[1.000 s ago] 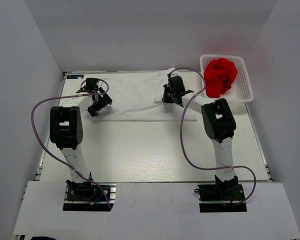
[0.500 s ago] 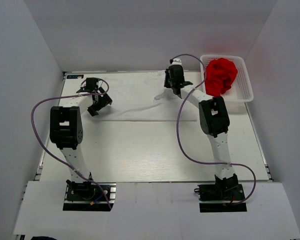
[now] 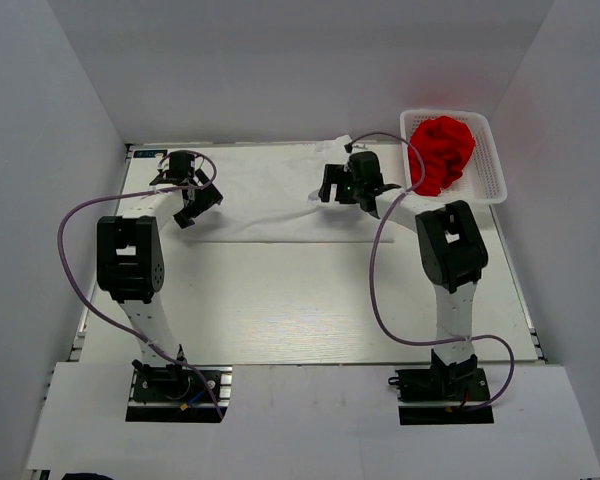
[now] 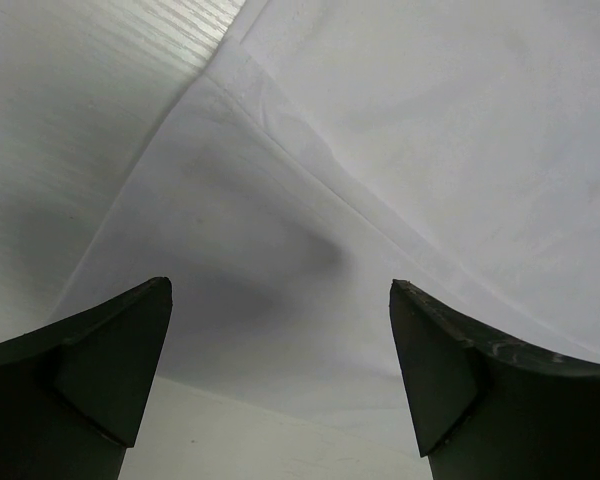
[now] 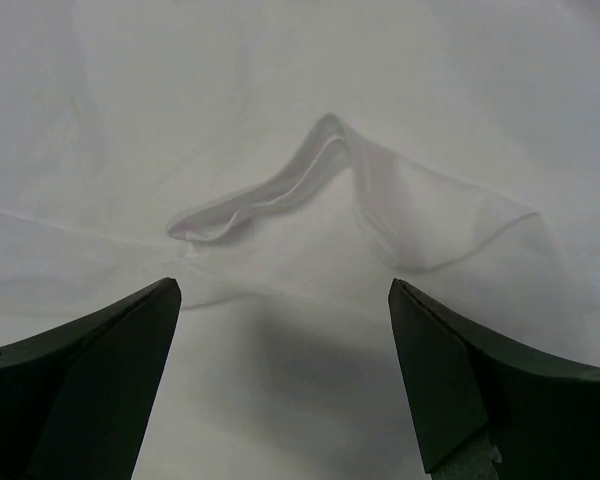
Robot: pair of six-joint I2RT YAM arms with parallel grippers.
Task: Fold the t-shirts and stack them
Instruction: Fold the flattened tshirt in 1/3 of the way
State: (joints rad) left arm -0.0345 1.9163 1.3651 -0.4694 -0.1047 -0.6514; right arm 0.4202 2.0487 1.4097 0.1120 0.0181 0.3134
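A white t-shirt (image 3: 265,190) lies spread across the back of the table. My left gripper (image 3: 202,207) hovers open over its left edge. In the left wrist view the cloth (image 4: 430,150) fills the space beneath that open gripper (image 4: 280,288), which holds nothing. My right gripper (image 3: 332,188) is open above the shirt's right part. The right wrist view shows a small raised fold (image 5: 315,175) of white cloth just beyond this open gripper (image 5: 285,285). The red t-shirt (image 3: 441,152) sits crumpled in the basket.
A white lattice basket (image 3: 490,185) stands at the back right corner. Grey walls close in the table (image 3: 280,300) on three sides. Purple cables loop from both arms over the table's near half.
My right gripper went from shut to open and let go of the white cloth, leaving a raised fold. It swung towards the back, then came nearer again. The left arm hardly moved.
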